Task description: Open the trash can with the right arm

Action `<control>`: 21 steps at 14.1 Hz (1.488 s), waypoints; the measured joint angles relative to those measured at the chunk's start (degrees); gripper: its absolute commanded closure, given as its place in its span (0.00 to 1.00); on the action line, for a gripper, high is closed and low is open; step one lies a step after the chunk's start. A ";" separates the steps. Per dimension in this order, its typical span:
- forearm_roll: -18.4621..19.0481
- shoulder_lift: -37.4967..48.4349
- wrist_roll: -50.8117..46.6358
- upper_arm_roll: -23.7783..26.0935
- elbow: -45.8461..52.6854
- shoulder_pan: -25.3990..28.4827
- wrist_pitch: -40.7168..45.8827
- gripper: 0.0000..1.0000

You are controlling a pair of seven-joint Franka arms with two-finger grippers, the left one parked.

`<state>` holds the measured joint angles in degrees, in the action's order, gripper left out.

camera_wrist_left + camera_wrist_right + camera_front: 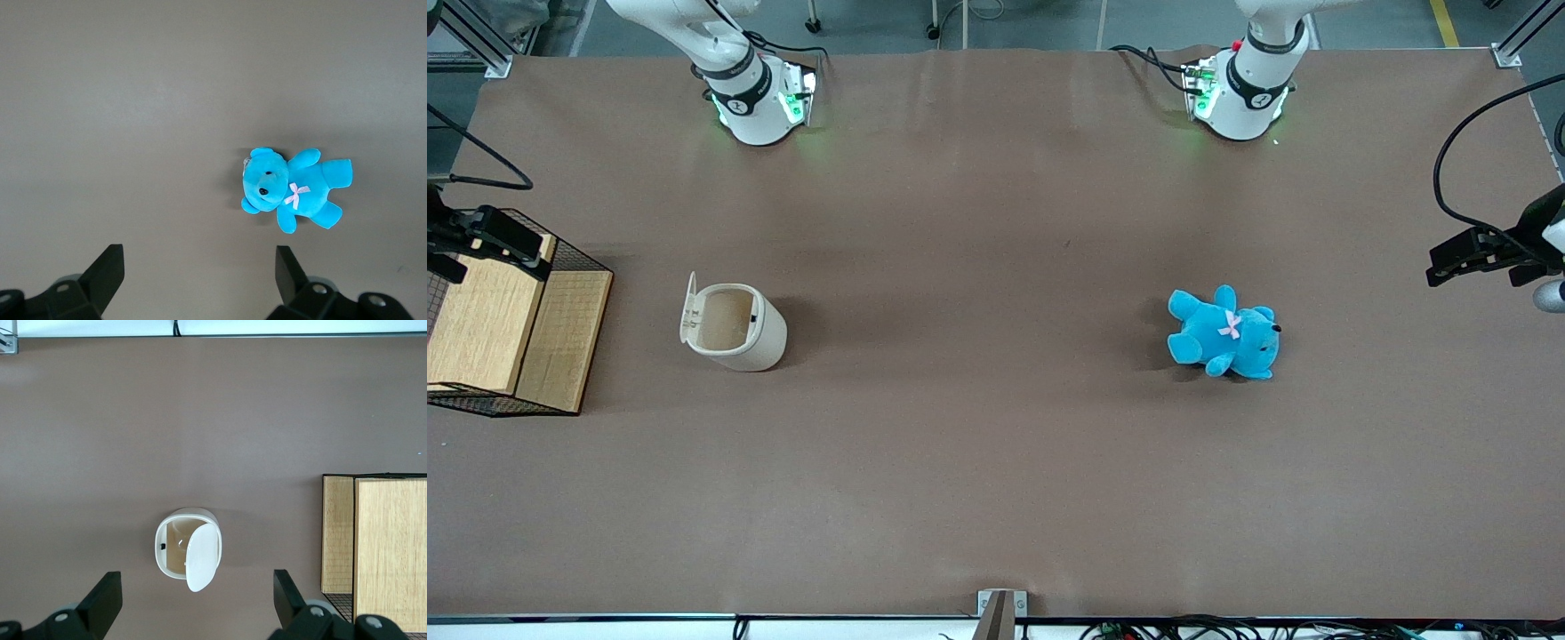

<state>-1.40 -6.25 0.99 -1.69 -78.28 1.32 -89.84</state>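
Observation:
The cream-white trash can (pixel 740 331) stands on the brown table toward the working arm's end. Its flip lid (pixel 688 308) stands raised on its hinge and the inside shows. In the right wrist view the trash can (pixel 172 545) lies well below, its lid (pixel 202 557) swung up over part of the mouth. My right arm's gripper (pixel 487 235) hangs high over the table beside the wood-and-mesh box, apart from the can. In the right wrist view the gripper (pixel 197 601) is open wide and empty, both black fingers (pixel 105 595) clear of the can.
A wood-and-wire-mesh box (pixel 516 342) stands beside the can at the working arm's end of the table, also in the right wrist view (pixel 373 547). A blue teddy (pixel 1224 334) lies toward the parked arm's end and shows in the left wrist view (pixel 293 190).

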 measured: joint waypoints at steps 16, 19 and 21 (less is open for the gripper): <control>0.02 0.28 0.03 1.41 -1.47 -0.73 0.03 0.00; 0.02 0.28 0.03 1.52 -1.83 -0.73 0.03 0.00; 0.02 0.28 0.03 1.52 -1.91 -0.73 0.03 0.00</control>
<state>-1.38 -5.97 1.02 -0.17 -80.18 0.59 -89.81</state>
